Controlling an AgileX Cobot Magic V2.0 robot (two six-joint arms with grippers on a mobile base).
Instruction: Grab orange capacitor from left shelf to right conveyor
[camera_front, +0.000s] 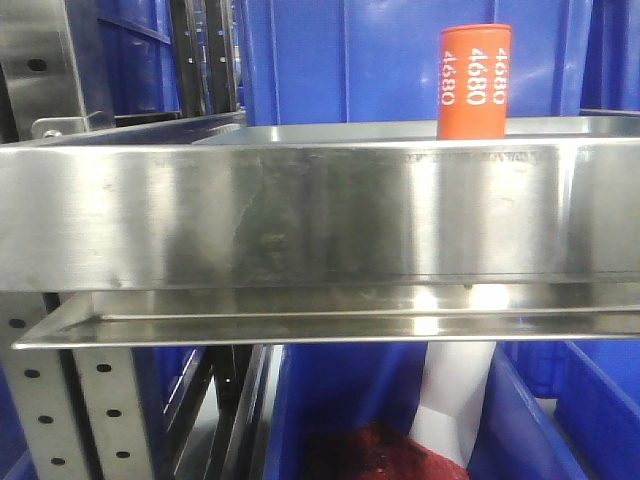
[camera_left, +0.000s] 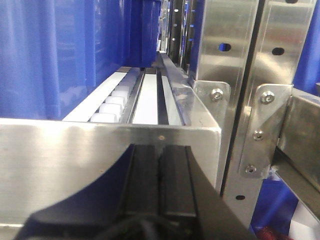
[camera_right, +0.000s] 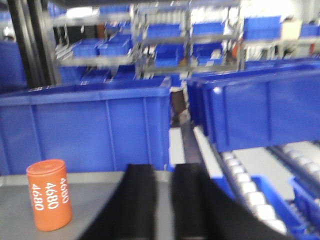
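The orange capacitor (camera_front: 475, 80) stands upright on the left shelf (camera_front: 300, 215), behind its tall shiny front lip, towards the right. In the right wrist view the capacitor (camera_right: 49, 195) stands on the grey shelf surface (camera_right: 100, 200), to the left of my right gripper (camera_right: 170, 172). That gripper is open with a narrow gap and holds nothing. My left gripper (camera_left: 161, 150) is shut and empty, close in front of a steel lip (camera_left: 75, 160). The right conveyor is in view beside the shelf.
Large blue bins (camera_right: 90, 125) stand right behind the capacitor, and another (camera_right: 260, 110) stands to the right. White roller tracks (camera_right: 250, 195) run to the right of the shelf. Perforated steel uprights (camera_left: 235, 75) rise beside my left gripper. A blue bin (camera_front: 400, 430) sits below the shelf.
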